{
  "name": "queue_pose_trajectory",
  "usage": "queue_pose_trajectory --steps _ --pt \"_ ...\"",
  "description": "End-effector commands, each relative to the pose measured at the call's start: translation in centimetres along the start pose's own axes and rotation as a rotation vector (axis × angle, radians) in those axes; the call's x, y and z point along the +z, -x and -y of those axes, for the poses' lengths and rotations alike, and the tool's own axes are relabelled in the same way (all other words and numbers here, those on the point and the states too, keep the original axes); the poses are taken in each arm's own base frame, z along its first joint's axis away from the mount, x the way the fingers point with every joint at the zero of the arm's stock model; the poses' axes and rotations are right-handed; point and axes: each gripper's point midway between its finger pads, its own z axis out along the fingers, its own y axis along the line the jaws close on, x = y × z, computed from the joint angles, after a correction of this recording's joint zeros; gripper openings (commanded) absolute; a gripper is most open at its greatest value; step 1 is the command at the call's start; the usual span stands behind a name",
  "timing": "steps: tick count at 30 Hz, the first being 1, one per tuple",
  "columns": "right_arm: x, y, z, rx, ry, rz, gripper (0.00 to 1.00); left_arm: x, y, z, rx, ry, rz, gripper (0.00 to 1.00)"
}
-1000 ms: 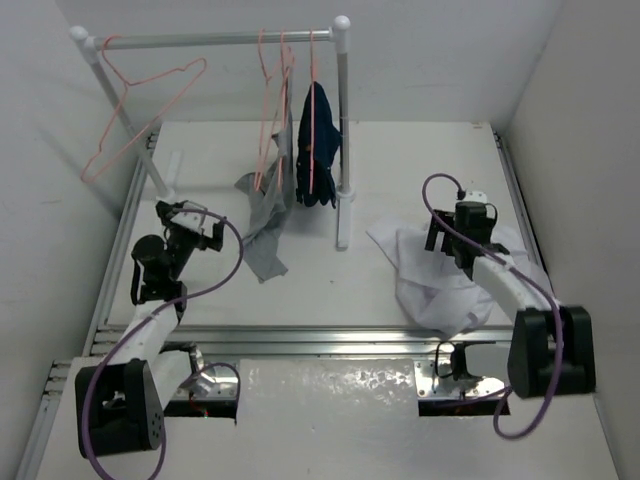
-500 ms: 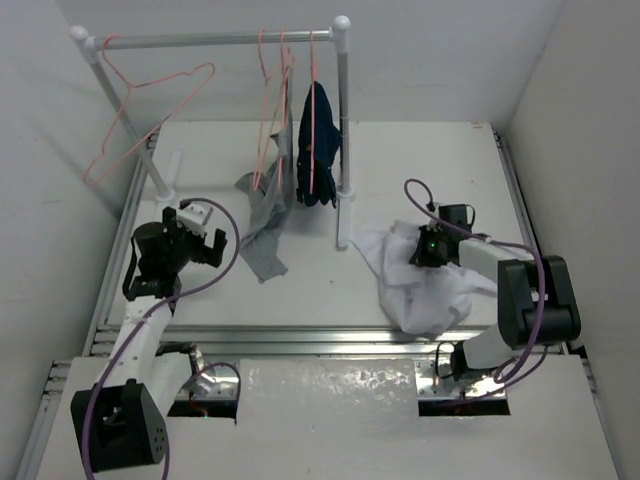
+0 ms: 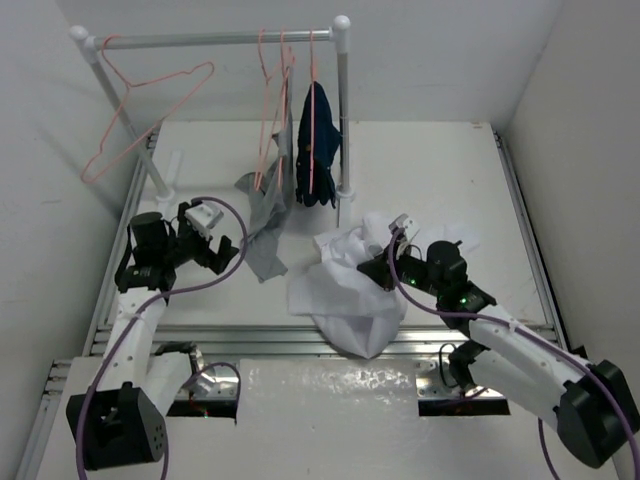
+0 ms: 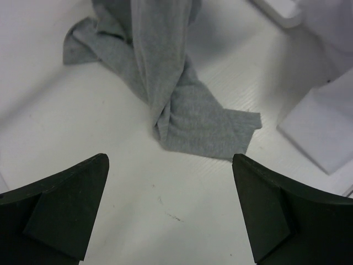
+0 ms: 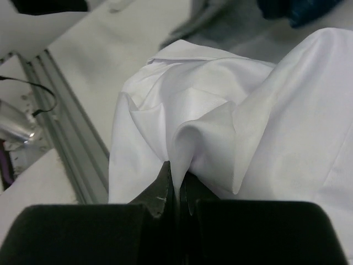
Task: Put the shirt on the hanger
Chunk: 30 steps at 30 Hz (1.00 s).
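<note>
**Inspector:** What is hidden or unclear?

**Assistant:** The large white thin-cloth shirt (image 3: pixel 340 290) is a crumpled heap, and collar and sleeves cannot be told apart. From above, the right gripper (image 3: pixel 378 268) has its fingertips buried in the folds. In the left wrist view a white shape (image 4: pixel 325 121) is cut off at the right edge, and I cannot tell what it is. Two laden pink hangers (image 3: pixel 311 90) are seen edge-on, so their outlines are unclear.

**Inspector:** Arm poses?

**Assistant:** The right arm reaches low and leftwards from its base across the bench (image 3: pixel 440 170). Its wrist view shows the jaws pinched tight on a raised fold of the shirt. The left arm rises from its base and bends at the elbow. The left gripper (image 3: pixel 222 250) points right with its jaws spread wide and nothing between them.

**Inspector:** Where is the shirt?

**Assistant:** It lies at front centre of the bench, with its near edge over the aluminium frame rails (image 3: pixel 250 335).

**Inspector:** Surroundings and obstructions?

**Assistant:** A thin salmon-pink wire hanger (image 3: pixel 170 76) hangs empty and tilted at the left end of the white tube rail (image 3: pixel 220 39), well apart from the shirt. A grey knit garment (image 3: pixel 262 235) trails from the rail onto the bench, between the two grippers. A navy-blue garment (image 3: pixel 318 150) hangs beside it. A purple cable (image 3: pixel 241 250) loops beside the left gripper.
</note>
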Motion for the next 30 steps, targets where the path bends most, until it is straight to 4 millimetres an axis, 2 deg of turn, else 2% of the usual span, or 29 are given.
queue_pose_trajectory --steps 1,3,5,6,7,8,9,10,11,12,13,14,15,16,18,19,20,21,22,24,25,26,27,28,30 --pt "0.6 5.7 -4.2 -0.161 0.142 0.151 0.00 -0.4 2.7 1.6 0.072 -0.120 0.074 0.93" --pt "1.6 6.9 -6.4 -0.201 0.157 0.175 0.00 -0.4 3.8 1.6 0.081 -0.131 0.103 0.93" --pt "3.6 6.7 -6.5 -0.236 0.056 0.166 0.00 -0.4 4.4 1.5 0.068 -0.139 0.119 0.93" --pt "4.3 8.0 -6.8 -0.242 0.018 0.185 0.00 -0.4 4.9 1.5 0.071 -0.141 0.126 0.93" --pt "5.7 6.4 -6.5 -0.255 -0.005 0.119 0.00 -0.4 5.0 1.4 0.071 -0.141 0.128 0.93" --pt "6.5 5.8 -7.7 -0.278 0.020 0.088 0.07 -0.5 5.1 1.5 0.072 -0.143 0.127 0.94" --pt "7.2 6.5 -8.7 -0.331 0.038 0.085 0.38 -0.6 5.3 1.5 0.080 -0.144 0.129 0.94" --pt "7.9 5.7 -9.6 -0.381 0.068 0.046 0.51 -0.6 5.2 1.4 0.093 -0.141 0.126 0.94" --pt "8.6 2.5 -12.0 -0.456 0.142 -0.047 0.75 -0.7 5.1 1.5 0.097 -0.143 0.118 0.94" --pt "9.1 2.2 -13.0 -0.608 0.159 -0.052 0.99 -0.7 4.9 1.6 0.104 -0.146 0.113 0.94" --pt "9.3 1.2 -13.6 -0.682 0.166 -0.079 0.99 -0.7 4.8 1.6 0.122 -0.151 0.109 0.94" --pt "9.3 -0.4 -15.3 -0.747 0.199 -0.098 0.99 -0.7 4.5 1.9 0.124 -0.163 0.102 0.94" --pt "9.2 -0.8 -15.3 -0.779 0.196 -0.102 0.99 -0.7 4.3 2.0 0.128 -0.171 0.098 0.94" --pt "9.1 -0.9 -15.3 -0.765 0.198 -0.094 0.99 -0.7 4.2 2.1 0.141 -0.183 0.099 0.94" --pt "8.1 -1.0 -14.1 -0.732 0.171 -0.076 0.99 -0.7 3.9 2.7 0.137 -0.211 0.090 0.94" --pt "7.7 -0.5 -13.9 -0.717 0.165 -0.048 0.99 -0.7 3.8 2.9 0.148 -0.227 0.089 0.94" --pt "7.1 -0.2 -13.4 -0.698 0.155 -0.031 0.99 -0.8 3.4 3.9 0.139 -0.275 0.084 0.94" --pt "5.8 0.3 -12.9 -0.662 0.144 0.001 0.99 -1.0 2.9 5.1 0.157 -0.330 0.081 0.94" --pt "5.1 0.4 -12.8 -0.646 0.144 0.013 0.99 -1.0 3.0 5.0 0.189 -0.329 0.086 0.94" --pt "3.3 0.2 -11.2 -0.571 0.112 -0.011 0.99 -1.4 2.4 6.3 0.199 -0.384 0.081 0.94" --pt "3.0 0.4 -9.2 -0.523 0.057 -0.037 0.99 -1.4 2.2 6.4 0.194 -0.389 0.071 0.94" --pt "2.6 0.6 -8.4 -0.464 0.042 -0.063 0.96 -1.3 1.8 6.5 0.191 -0.390 0.061 0.94" --pt "1.7 0.1 -5.0 -0.347 -0.057 -0.127 0.88 -0.9 1.5 6.4 0.197 -0.382 0.044 0.94" --pt "1.2 -0.1 -3.3 -0.282 -0.111 -0.150 0.70 -0.6 1.1 6.6 0.195 -0.383 0.031 0.94" --pt "0.1 -1.1 -0.5 -0.166 -0.208 -0.188 0.54 0.3 -0.1 7.3 0.154 -0.380 -0.028 0.94"
